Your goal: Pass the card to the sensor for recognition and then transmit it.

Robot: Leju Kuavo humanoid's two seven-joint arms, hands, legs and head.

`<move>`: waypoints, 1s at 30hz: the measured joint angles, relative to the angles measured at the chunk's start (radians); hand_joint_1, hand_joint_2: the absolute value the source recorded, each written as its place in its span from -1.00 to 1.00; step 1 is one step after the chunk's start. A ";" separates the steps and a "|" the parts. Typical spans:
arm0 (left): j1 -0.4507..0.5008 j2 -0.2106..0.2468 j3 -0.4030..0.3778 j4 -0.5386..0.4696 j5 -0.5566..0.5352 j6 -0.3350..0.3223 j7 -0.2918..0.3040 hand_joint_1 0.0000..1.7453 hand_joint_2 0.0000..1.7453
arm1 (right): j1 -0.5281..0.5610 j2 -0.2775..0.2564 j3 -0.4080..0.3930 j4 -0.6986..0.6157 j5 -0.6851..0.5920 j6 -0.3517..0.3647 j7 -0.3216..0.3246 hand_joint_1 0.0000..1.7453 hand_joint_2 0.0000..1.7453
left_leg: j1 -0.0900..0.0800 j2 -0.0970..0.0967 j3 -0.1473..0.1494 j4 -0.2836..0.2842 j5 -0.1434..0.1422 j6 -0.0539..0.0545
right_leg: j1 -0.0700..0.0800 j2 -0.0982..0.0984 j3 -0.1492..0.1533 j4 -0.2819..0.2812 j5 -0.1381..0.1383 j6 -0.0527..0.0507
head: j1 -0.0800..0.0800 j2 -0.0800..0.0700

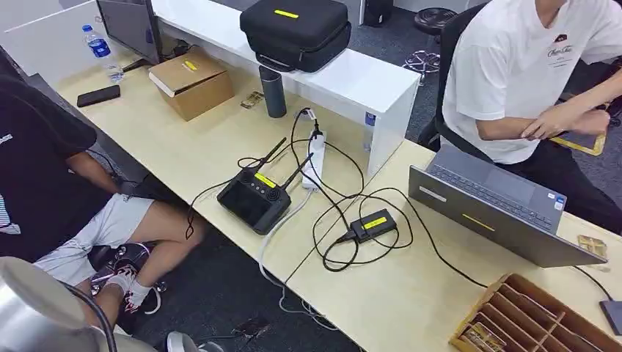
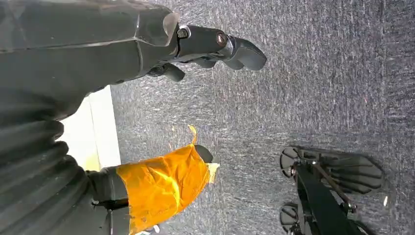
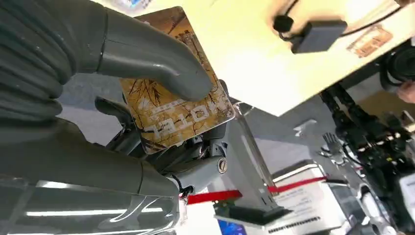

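My right hand [image 3: 147, 98] holds a brown and gold card [image 3: 176, 105] printed "HOTEL", the grey thumb [image 3: 161, 68] pressing on its face and the darker fingers behind it. Beyond the card lies the pale desk with a small black box [image 3: 318, 36] on a cable. In the head view another black box [image 1: 374, 224] carries a yellow label and sits mid-desk among looped cables. My left hand [image 2: 195, 49] hangs over grey carpet with fingers spread and nothing in it; one finger [image 2: 161, 183] is wrapped in orange tape.
A wooden slotted card box [image 1: 543, 315] stands at the desk's near right, a laptop [image 1: 499, 209] behind it, a loose card [image 1: 593, 246] beside. A black controller [image 1: 253, 196] and power strip [image 1: 315, 158] lie mid-desk. One person [image 1: 44, 169] sits left, another [image 1: 528, 73] right.
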 joint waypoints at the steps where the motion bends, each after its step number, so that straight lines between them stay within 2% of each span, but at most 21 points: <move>1: 0.000 0.000 0.000 0.000 0.000 0.000 0.000 -1.00 1.00 | 0.000 0.003 0.000 0.007 0.000 0.000 0.000 1.00 1.00 | 0.000 0.000 0.000 0.000 0.000 0.000 | 0.000 0.000 0.000 0.000 0.000 0.000 | 0.000 0.000; 30: 0.000 0.000 0.000 0.000 -0.003 0.000 0.006 -1.00 1.00 | -0.014 0.062 0.002 0.124 0.032 0.023 -0.008 1.00 1.00 | 0.000 0.000 0.000 0.000 0.000 0.000 | 0.000 0.000 0.000 0.000 0.000 0.000 | 0.000 0.000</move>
